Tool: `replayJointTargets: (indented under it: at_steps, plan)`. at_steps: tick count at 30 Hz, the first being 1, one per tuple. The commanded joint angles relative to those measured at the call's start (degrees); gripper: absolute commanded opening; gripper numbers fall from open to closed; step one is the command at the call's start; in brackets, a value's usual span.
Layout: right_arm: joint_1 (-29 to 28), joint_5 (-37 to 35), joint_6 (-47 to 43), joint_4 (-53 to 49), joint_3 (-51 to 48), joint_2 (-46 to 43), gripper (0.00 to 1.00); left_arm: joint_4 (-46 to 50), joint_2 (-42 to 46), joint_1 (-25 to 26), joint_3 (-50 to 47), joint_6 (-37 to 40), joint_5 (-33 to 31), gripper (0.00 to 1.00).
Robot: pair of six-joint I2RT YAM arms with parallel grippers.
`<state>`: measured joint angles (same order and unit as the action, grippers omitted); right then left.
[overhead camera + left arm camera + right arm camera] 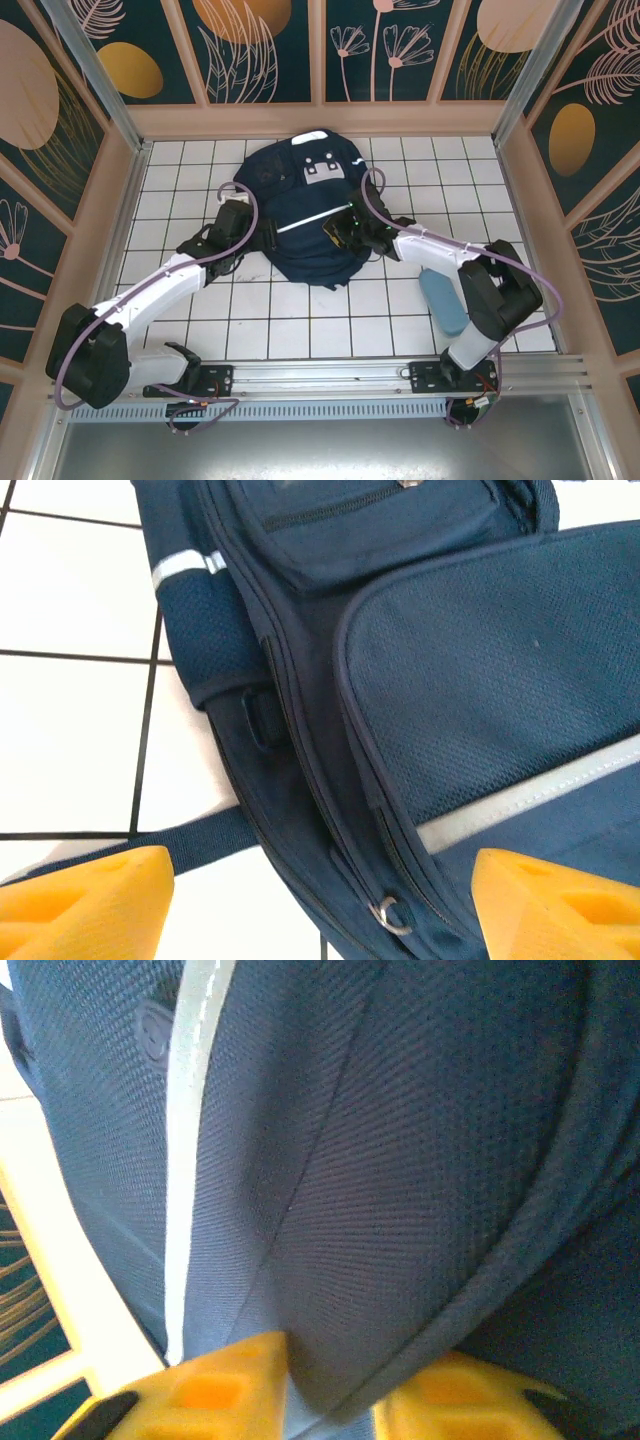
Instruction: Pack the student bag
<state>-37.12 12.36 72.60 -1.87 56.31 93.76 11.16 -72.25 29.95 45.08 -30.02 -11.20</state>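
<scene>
Right pincer [335,1400]: closing on a fold of the large dark navy fabric backpack [450,1160], likely to lift it.
Left pincer [320,910]: fingers apart, over the metal zipper ring [388,916].

The top external camera looks steeply down from above and behind the arm bases, taking in the whole tiled table [300,330] and the student bag [300,250]. The left wrist camera sits close over the bag's left edge, with tiles beside it. The right wrist camera is nearest, hard against fabric and a reflective stripe [185,1160]. All three views share the bag.
</scene>
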Motion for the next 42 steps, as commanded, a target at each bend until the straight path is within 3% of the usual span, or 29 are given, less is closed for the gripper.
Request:
replayJointTargets:
  at_steps: [1,7,19,24,28,34,39,42]
  plan:
    - [0.5,0.3,0.3,2.9,3.2,0.6,0.13,0.3,1.5,-0.4,-1.7,-1.1,2.0,0.77]
    - [4.8,-0.5,-4.5,2.9,4.6,-3.9,0.0,-3.0,1.7,-0.4,-3.5,3.1,8.8,0.73]
    - [11.1,10.6,-5.9,7.9,8.4,-6.4,0.0,-22.3,-2.8,-0.4,-8.6,15.2,19.4,0.72]
    - [12.2,13.3,-5.5,9.0,11.1,-4.9,0.0,-24.3,-7.0,-0.4,-7.6,20.3,20.9,0.72]
    - [12.6,14.9,-5.2,9.6,12.4,-4.1,0.0,-23.1,-11.2,-0.4,-5.1,22.9,24.1,0.66]
    - [13.2,15.8,-5.1,9.8,12.5,-3.9,0.0,-27.1,-12.2,-0.4,-5.9,24.4,21.4,0.62]
    - [13.3,15.5,-5.1,9.9,12.4,-4.2,0.0,-30.3,-12.2,-0.4,-6.7,25.9,21.1,0.46]
    - [13.3,15.1,-5.1,9.8,12.3,-4.3,0.0,-31.5,-11.3,-0.5,-7.9,26.4,22.7,0.28]
